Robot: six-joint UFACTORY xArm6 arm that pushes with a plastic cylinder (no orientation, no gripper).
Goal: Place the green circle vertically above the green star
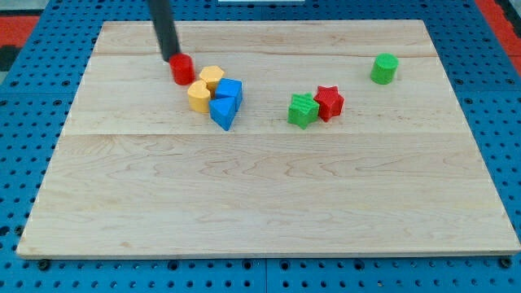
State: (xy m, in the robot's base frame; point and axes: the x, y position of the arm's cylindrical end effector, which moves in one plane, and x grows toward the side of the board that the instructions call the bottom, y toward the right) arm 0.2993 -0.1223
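Note:
The green circle (384, 68) is a short green cylinder at the view's upper right of the wooden board (269, 187). The green star (303, 110) lies near the middle, left of and below the circle, touching a red star (329, 102) on its right. My tip (172, 58) is at the view's upper left, against the upper left side of a red cylinder (182, 70). It is far to the left of both green blocks.
Next to the red cylinder sits a tight cluster: a yellow hexagon (212, 77), a yellow block (199, 95), a blue cube (229, 90) and a blue triangle (223, 112). Blue pegboard surrounds the board.

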